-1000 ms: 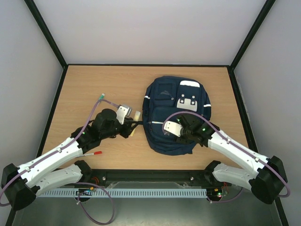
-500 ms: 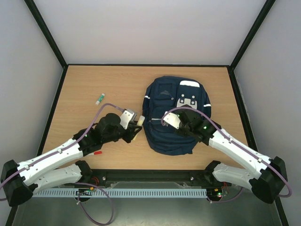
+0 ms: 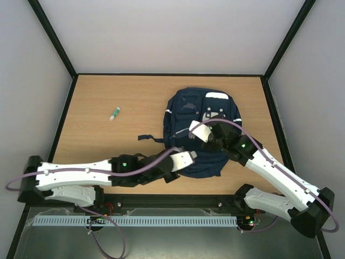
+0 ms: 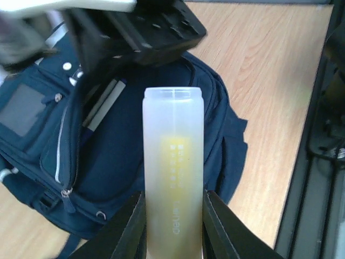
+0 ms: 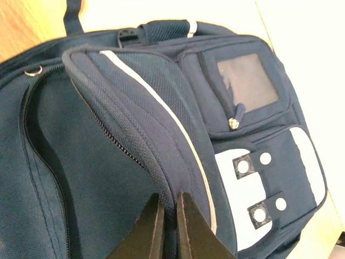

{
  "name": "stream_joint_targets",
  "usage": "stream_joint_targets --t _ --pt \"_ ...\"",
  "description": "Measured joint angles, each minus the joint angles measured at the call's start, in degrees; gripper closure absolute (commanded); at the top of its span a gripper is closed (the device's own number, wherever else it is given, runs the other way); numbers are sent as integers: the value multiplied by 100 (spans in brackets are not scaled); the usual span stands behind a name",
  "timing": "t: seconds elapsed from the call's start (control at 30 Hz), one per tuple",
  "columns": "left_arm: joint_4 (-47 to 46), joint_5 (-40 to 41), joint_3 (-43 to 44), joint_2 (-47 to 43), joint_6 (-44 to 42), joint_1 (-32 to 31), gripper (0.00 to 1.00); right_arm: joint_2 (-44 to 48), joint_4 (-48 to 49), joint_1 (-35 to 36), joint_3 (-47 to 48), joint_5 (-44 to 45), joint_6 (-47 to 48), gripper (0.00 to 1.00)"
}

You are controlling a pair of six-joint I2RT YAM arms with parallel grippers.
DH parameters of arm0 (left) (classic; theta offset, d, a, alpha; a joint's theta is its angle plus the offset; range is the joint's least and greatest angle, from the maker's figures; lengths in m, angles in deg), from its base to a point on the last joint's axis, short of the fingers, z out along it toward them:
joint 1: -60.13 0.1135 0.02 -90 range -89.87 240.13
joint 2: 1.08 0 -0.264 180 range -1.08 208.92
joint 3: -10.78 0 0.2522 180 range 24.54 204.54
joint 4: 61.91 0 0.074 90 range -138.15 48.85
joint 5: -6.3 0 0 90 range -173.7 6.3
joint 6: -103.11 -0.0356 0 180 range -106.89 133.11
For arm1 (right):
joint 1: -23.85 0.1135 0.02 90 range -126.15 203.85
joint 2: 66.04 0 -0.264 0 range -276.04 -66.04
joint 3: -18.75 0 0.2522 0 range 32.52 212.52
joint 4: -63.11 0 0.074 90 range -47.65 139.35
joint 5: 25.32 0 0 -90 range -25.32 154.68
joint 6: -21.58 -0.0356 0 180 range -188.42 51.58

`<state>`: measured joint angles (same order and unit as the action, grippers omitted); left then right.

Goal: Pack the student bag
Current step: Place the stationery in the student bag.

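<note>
The student bag is a navy backpack lying flat at the table's right centre, with a white patch bearing two dots. My right gripper is shut on the zipped edge of the bag's front flap and holds it raised, so the compartment gapes. Two pens show inside that gap. My left gripper is shut on a frosted tube with yellow contents. It holds the tube above the bag's near left part, pointing at the opening. The right gripper sits above the bag's middle.
A small green-capped stick lies on the wooden table at the left. A dark bag strap trails left of the bag. My left arm stretches across the near edge. A black frame rail borders the table.
The left arm swung from the bag's left side round over its near left part, carrying the tube. The right gripper closed on the flap edge and lifted it.
</note>
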<state>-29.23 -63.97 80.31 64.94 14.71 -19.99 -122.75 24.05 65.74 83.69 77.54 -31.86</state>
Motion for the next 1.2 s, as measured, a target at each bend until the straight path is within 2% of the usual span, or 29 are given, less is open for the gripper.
stream_joint_targets --t 0.17,0.4,0.67,1.07,1.1,1.13,1.2 --pt "131 828 568 1056 -927 -393 98 -4 -164 -59 365 -140 -52 99" --pt "-33 1709 831 2144 -2402 -461 98 -4 -334 -81 463 -448 -192 99" --pt "-1021 2404 881 3008 -3864 -208 98 -22 -409 -144 570 -625 -278 99" --pt "-3093 2765 914 4166 -5598 684 98 -39 -588 -186 730 -879 -413 99" --pt "-3298 2791 914 4262 -5722 723 97 -39 -597 -192 730 -894 -424 99" --pt "-3447 2802 914 4325 -5812 741 92 -39 -601 -197 730 -903 -431 99" --pt "-3731 2826 914 4422 -5987 745 72 -39 -612 -216 732 -933 -446 99"
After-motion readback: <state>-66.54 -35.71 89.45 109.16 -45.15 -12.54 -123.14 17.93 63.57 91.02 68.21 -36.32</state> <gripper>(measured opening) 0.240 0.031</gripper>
